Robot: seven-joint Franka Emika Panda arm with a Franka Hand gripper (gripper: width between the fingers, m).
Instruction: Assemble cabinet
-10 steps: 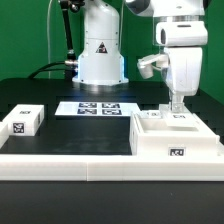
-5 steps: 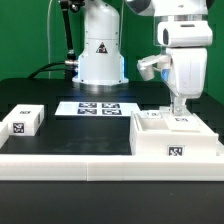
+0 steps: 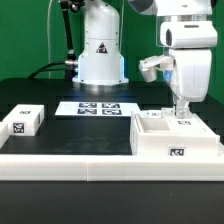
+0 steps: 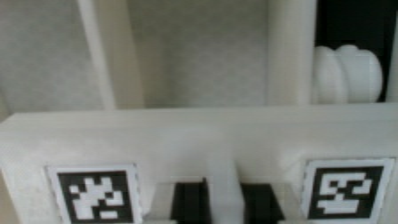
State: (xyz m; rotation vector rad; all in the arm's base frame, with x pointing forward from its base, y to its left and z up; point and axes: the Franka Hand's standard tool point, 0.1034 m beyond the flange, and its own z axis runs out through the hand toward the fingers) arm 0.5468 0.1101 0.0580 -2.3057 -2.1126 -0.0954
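Observation:
The cabinet, a large white hollow box with black-and-white tags, stands on the black table at the exterior view's right. My gripper points straight down, holding a separate tagged white panel over the box. In the wrist view the two dark fingertips stand close together around a narrow white ridge of the panel, between two square tags. The gripper looks shut on that ridge. The hollow inside of the box shows beyond the panel.
A small white tagged block sits at the exterior view's left. The marker board lies flat mid-table in front of the robot base. A white rail runs along the front edge. A round white part shows in the wrist view.
The arm and gripper have shifted slightly toward the exterior view's right, carrying the tagged panel along over the cabinet. The block and marker board have not moved.

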